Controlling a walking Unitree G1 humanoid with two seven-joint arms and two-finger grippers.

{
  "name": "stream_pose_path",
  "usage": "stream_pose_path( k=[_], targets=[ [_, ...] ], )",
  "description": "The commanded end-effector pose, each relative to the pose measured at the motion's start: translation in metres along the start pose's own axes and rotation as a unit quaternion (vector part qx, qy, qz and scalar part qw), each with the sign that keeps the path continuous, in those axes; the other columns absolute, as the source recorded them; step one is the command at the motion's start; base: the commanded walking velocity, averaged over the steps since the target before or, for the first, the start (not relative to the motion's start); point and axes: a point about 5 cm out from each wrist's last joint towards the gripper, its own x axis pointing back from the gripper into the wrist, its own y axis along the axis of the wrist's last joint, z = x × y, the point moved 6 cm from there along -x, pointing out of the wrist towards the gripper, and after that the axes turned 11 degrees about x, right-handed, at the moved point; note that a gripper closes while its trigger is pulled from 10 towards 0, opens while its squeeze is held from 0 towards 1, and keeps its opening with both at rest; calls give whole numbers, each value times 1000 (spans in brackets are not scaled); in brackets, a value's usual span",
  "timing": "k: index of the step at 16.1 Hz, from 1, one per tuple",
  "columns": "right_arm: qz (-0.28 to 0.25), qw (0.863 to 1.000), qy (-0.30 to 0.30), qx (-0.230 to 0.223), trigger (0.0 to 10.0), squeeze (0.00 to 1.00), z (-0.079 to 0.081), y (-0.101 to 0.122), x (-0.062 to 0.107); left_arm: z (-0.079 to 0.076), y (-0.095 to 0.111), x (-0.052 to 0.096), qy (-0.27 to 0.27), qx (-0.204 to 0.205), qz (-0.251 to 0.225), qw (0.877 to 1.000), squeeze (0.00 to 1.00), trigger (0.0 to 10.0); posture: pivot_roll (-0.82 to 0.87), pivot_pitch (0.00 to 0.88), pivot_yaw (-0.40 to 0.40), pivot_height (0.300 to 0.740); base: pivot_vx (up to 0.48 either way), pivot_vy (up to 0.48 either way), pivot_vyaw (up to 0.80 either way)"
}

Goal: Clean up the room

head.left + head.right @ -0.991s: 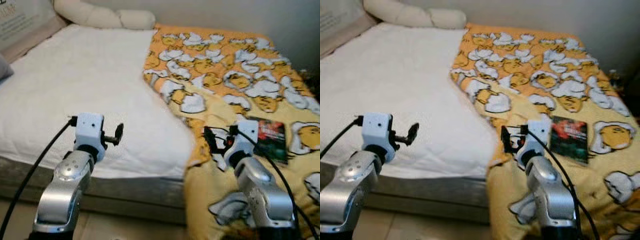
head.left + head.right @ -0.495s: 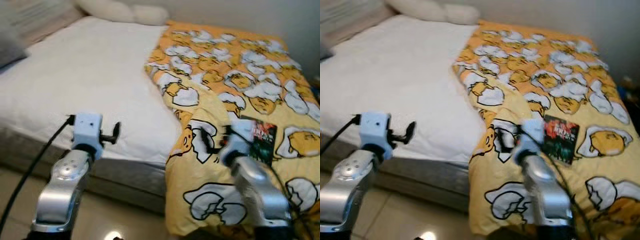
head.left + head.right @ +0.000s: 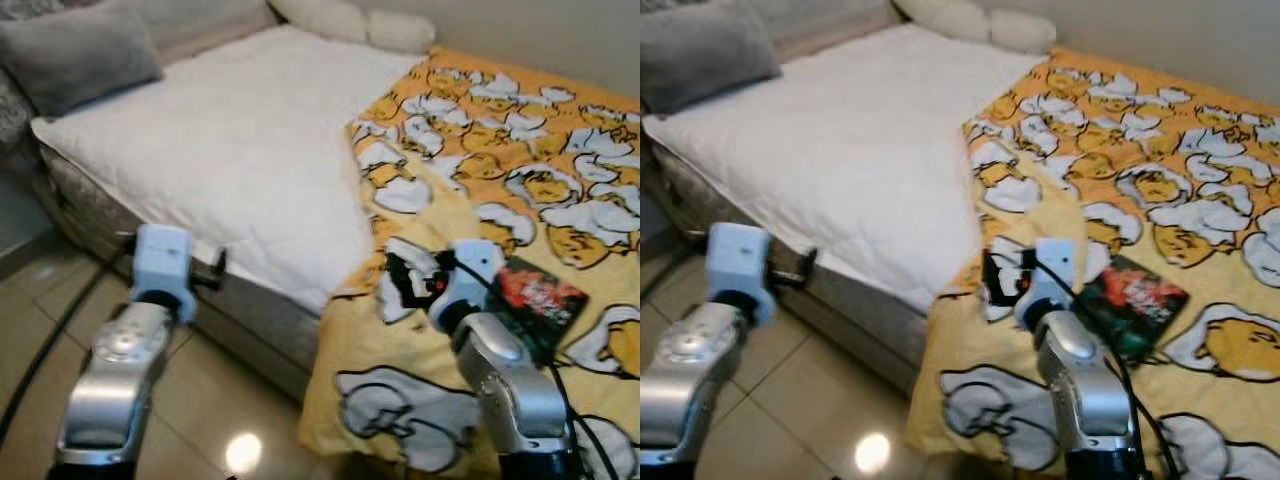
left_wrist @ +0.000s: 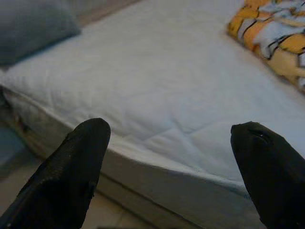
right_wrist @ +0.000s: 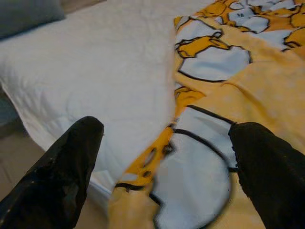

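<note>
White quilted mattress (image 3: 250, 170), a grey pillow (image 3: 75, 50) at its head, cream cushions (image 3: 360, 22) along the pale wall. The blanket (image 3: 500, 180) is orange-yellow, printed all over with white and yellow egg figures outlined in black. On it lies a dark book (image 3: 535, 305), red and green on the cover. Floor (image 3: 40, 330) is glossy beige tile. Silver arms, white wrist blocks, black fingers (image 4: 71, 171).
</note>
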Motion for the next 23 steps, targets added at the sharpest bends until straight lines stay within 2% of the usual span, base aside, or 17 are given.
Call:
stream_pose_path(
  k=[1, 9, 13, 14, 19, 20, 23],
  targets=[
    [6, 1000, -19, -2, 10000, 0, -15, -2, 2, -13, 2, -1, -19, -1, -4, 1000, 851, 10000, -101, 0, -28, 740, 0, -480, 0],
    [23, 1000, -2, -8, 10000, 0, -7, -14, 5, -11, -2, 0, -18, -15, 2, 1000, 835, 10000, -109, 0, -22, 740, 0, -473, 0],
    [25, 999, 17, -21, 10000, 0, 0, -14, 6, -14, -8, 0, -22, -21, 16, 999, 749, 10000, -108, 0, -24, 740, 0, 0, 0],
    [28, 999, 22, -25, 10000, 0, 2, -15, 6, -18, -11, 1, -37, -36, 20, 998, 733, 10000, -109, 0, -21, 740, 0, 0, 0],
    [30, 998, 32, -34, 10000, 0, 5, -13, 5, -22, -15, 1, -51, -38, 29, 998, 702, 10000, -115, 0, -11, 740, 0, 0, 0],
    [32, 998, 33, -33, 10000, 0, 6, -14, 4, -22, -16, 1, -54, -39, 29, 997, 616, 10000, -118, 0, -9, 740, 0, 0, 0],
    [37, 998, 34, -29, 10000, 0, 8, -15, 4, -22, -15, 1, -56, -40, 24, 997, 576, 10000, -120, 0, -11, 740, 0, 0, 0]
  ],
)
